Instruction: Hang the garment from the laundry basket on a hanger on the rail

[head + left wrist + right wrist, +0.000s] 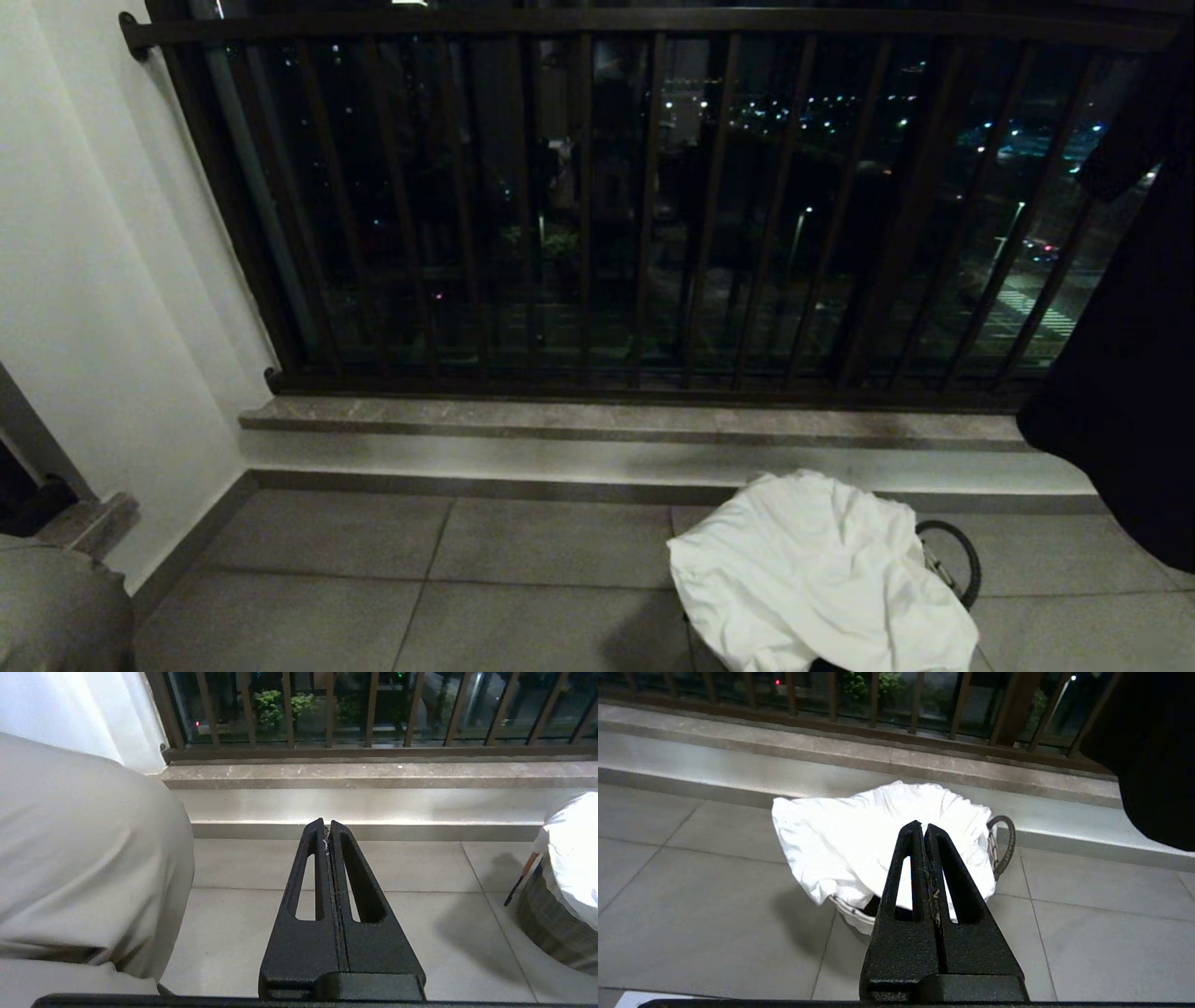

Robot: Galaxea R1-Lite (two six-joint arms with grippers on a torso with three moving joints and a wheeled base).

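Garment [812,569] draped over laundry basket [852,914], before balcony railing [597,215].

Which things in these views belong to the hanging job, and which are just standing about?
Job:
white garment, draped over the basket
laundry basket
right gripper, shut, above the garment
left gripper, shut, idle

Standing about:
balcony railing
dark hanging garment
grey fabric-covered bulk

White garment [859,844] covers most of laundry basket [852,917] just ahead of right gripper [923,828], only low wall strip and one dark handle [1004,847] showing (contents under cloth hidden); black cloth [1153,756] beyond and right of it cut off by edge; clothes rail not findable
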